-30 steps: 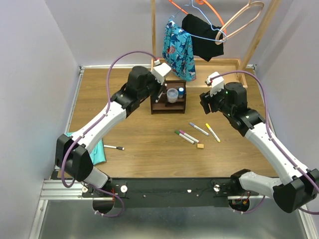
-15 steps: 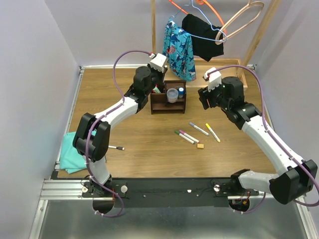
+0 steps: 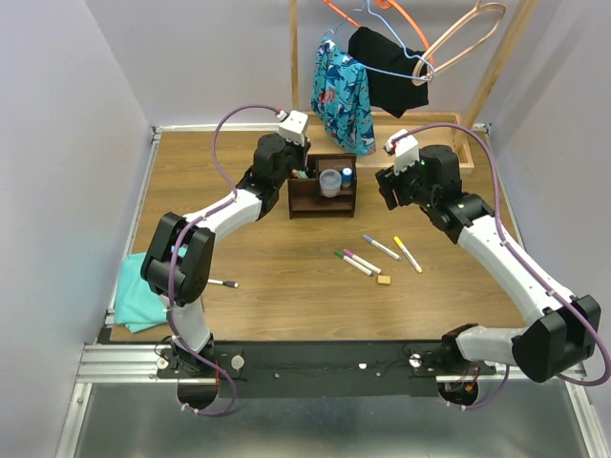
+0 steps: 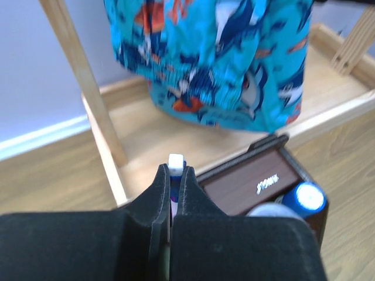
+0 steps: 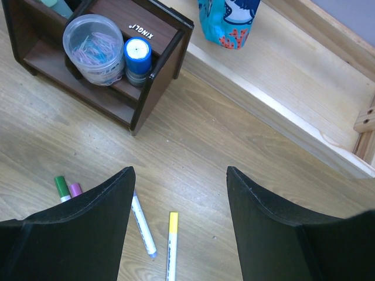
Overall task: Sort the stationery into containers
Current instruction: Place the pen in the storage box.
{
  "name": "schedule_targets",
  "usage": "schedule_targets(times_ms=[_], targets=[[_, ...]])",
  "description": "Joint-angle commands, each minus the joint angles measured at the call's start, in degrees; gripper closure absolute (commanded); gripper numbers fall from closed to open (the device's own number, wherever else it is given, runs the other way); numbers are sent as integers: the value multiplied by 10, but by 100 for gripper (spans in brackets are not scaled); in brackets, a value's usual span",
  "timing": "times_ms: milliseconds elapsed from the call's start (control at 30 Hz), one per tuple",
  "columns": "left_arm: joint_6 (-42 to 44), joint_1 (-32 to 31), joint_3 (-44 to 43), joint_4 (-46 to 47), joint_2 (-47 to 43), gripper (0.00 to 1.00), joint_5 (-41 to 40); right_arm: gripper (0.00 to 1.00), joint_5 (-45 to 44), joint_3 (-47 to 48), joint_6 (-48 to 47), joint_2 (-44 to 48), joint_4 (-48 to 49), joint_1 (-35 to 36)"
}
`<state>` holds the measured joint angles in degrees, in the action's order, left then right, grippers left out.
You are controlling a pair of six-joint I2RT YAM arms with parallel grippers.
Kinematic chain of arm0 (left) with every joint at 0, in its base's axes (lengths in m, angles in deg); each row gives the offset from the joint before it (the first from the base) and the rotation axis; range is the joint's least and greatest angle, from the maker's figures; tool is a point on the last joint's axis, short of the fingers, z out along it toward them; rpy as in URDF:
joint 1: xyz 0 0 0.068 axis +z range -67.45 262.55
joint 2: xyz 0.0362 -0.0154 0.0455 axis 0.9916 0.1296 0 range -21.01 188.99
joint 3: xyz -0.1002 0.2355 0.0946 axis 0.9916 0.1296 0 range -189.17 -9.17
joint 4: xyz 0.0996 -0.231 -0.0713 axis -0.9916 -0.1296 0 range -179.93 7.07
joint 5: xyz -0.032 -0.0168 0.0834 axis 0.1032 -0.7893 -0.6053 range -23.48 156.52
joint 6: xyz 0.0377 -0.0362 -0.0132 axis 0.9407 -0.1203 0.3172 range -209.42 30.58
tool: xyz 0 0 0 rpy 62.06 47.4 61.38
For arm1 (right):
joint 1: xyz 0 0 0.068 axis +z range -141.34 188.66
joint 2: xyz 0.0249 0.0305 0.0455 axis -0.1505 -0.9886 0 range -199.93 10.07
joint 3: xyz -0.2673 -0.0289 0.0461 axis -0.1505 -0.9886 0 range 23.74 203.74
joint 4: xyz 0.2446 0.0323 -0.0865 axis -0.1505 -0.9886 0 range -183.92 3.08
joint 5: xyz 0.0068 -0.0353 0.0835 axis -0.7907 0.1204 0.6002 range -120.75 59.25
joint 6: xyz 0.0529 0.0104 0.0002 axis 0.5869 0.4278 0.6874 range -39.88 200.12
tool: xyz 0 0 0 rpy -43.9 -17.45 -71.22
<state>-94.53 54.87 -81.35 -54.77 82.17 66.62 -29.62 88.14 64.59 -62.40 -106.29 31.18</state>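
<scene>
Dark brown wood, the organizer (image 3: 323,208) already holds a clear tub (image 5: 94,40) and a blue-capped item (image 5: 136,51). The left gripper (image 4: 174,175), pinched tight on a thin white marker (image 4: 176,160), hangs over its left side. The right gripper (image 5: 180,172) gapes wide, empty. Left to sort: a yellow-capped marker (image 3: 408,254) with three more beside it, a tan eraser (image 3: 384,280), and a stray marker (image 3: 221,282) by the teal cloth (image 3: 129,296).

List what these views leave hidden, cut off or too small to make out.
- Left wrist: the left gripper is shut on a thin white item; the fingers hide all but its tip.
- Right wrist: a finger of the right gripper covers the green-capped marker below its cap; the yellow marker runs off the bottom edge.
- Top: the tan eraser is too small for detail.
</scene>
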Motion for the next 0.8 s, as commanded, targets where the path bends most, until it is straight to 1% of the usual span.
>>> schedule_targets(times_ms=[0,33,67,133,167,200,267,333,467,533,633,667,700,733,767], targets=[[-10,3,12,-27,-9,95,-19,29,19,13,-4,-9,14,-3],[-10,3,12,-32,-7,87,-19,29,19,13,-4,-9,15,-3],[-10,3,11,-41,-8,76,-20,29,19,14,-5,-9,16,-3],[-10,4,12,-42,-12,67,-20,29,20,15,-4,-9,17,-3],[-10,4,11,-43,-16,59,-20,29,20,15,-4,-7,17,-3],[-10,5,9,-46,-22,55,-19,29,20,13,-4,-7,17,-3],[-9,6,1,-56,-30,49,-19,29,20,9,-4,-1,18,-3],[-6,9,-9,-69,-44,48,-19,29,23,6,-2,1,20,-3],[14,24,-43,-134,-86,43,-26,29,26,-4,-1,14,25,-3],[38,33,-44,-168,-128,41,-13,29,27,-10,-1,19,29,-3],[167,57,-21,-277,-200,36,93,29,35,-22,1,32,32,-3],[248,72,-11,-364,-217,32,197,29,41,-27,1,36,33,-4],[301,108,-10,-417,-247,31,267,29,46,-32,2,46,34,-3],[351,130,-13,-477,-257,31,323,29,49,-44,1,51,35,-3],[406,147,-33,-619,-263,30,364,29,50,-49,1,56,34,-3]])
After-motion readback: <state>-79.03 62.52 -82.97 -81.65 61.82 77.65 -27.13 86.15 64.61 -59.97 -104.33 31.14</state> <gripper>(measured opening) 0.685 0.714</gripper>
